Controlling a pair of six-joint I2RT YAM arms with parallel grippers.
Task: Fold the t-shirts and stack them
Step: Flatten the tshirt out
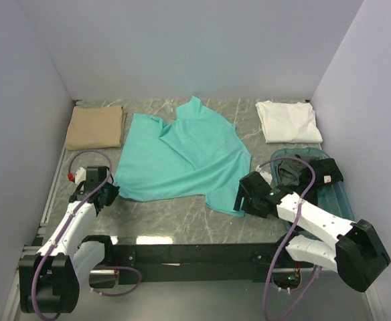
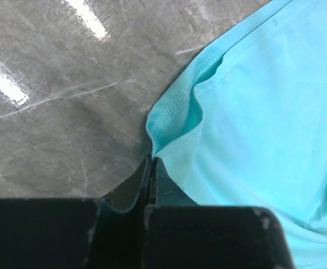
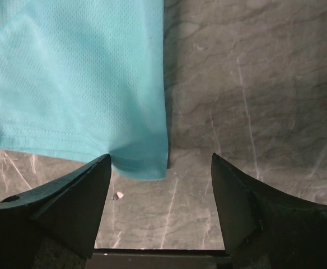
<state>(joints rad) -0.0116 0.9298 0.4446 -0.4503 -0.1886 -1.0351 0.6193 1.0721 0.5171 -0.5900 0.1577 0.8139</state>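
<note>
A teal t-shirt (image 1: 182, 157) lies spread and rumpled in the middle of the marble table. My left gripper (image 1: 110, 194) is at its near left corner. In the left wrist view the jaws (image 2: 151, 160) are closed, with the shirt's hem (image 2: 174, 112) pinched at the tips and bunched up. My right gripper (image 1: 241, 198) is at the near right corner. It is open (image 3: 160, 162), and the shirt's corner (image 3: 144, 159) lies between the fingers, touching the left one. A folded tan t-shirt (image 1: 95, 127) lies at the back left, a folded white one (image 1: 288, 120) at the back right.
A blue-green plastic tub (image 1: 335, 195) stands at the right edge with a dark grey t-shirt (image 1: 290, 172) in it, partly behind my right arm. Grey walls close in the table at the left, back and right. A small white crumb (image 3: 117, 195) lies by my right gripper.
</note>
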